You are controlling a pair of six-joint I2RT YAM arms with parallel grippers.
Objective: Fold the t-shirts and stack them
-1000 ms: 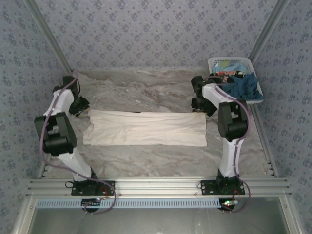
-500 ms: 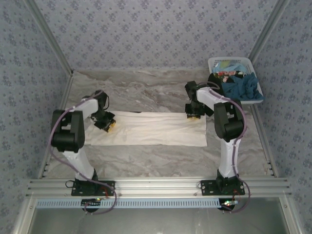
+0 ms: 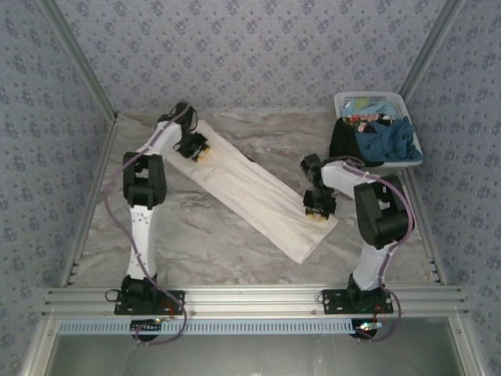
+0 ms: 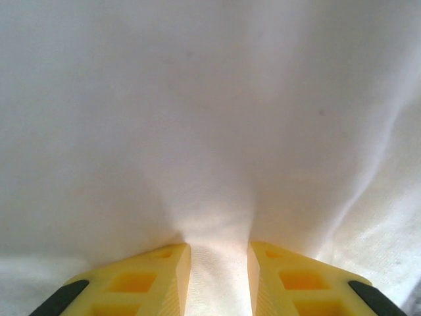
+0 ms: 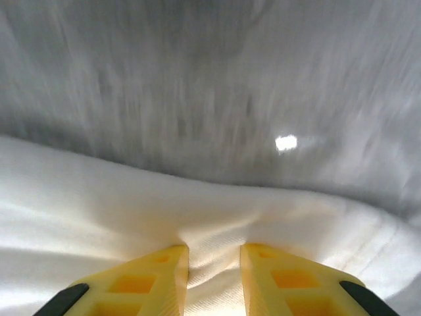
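The off-white t-shirt, folded into a long strip, lies diagonally on the table from far left to near right. My left gripper is part open on its far-left end. In the left wrist view the yellow fingers stand apart against the cloth. My right gripper is part open on the shirt's right edge near the lower end. Its wrist view shows the cloth bunched between the fingers. A teal-blue shirt and a black shirt sit in the basket.
The white slatted basket stands at the far right corner, heaped with clothes. Marble-patterned table spreads around the shirt, with bare room at the near left and far middle. Metal frame rails run along the near edge.
The shirt has swung from lying straight across to a diagonal. The left gripper has carried its end toward the far side, and the right gripper has drawn its end nearer.
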